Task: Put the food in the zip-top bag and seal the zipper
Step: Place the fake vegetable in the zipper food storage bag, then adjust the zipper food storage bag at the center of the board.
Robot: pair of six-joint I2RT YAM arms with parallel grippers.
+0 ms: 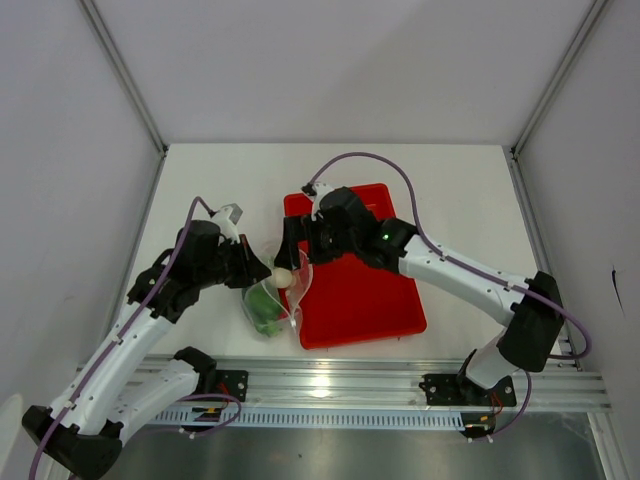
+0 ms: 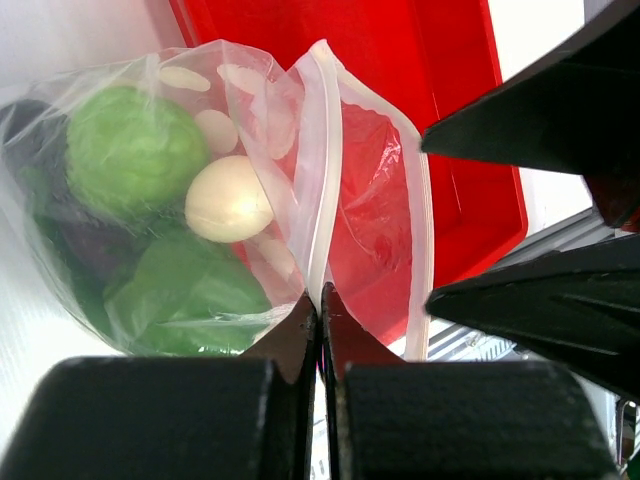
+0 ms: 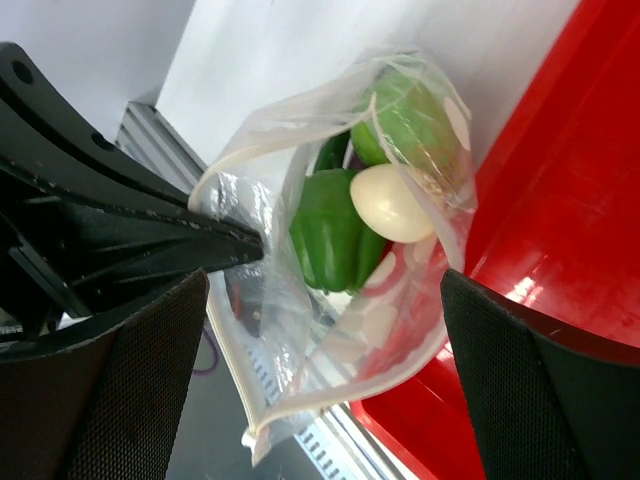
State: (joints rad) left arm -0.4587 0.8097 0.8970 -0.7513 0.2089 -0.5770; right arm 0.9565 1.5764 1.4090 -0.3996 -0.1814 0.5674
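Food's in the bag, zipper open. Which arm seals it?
Right. The right gripper is open and free, straddling the mouth of the zip-top bag; the left gripper is shut on the zipper end, anchoring it.

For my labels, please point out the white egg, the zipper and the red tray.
white egg (image 2: 228,198), left wrist view, its middle.
zipper (image 2: 322,195), left wrist view, mid-strip.
red tray (image 2: 400,55), left wrist view, bare inside.

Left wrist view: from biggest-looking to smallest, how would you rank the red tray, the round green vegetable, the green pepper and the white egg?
1. Red plastic tray.
2. Round light-green toy vegetable and darker green toy pepper: about alike, and the pepper is partly hidden, so I leave them unranked.
3. White egg-shaped piece.
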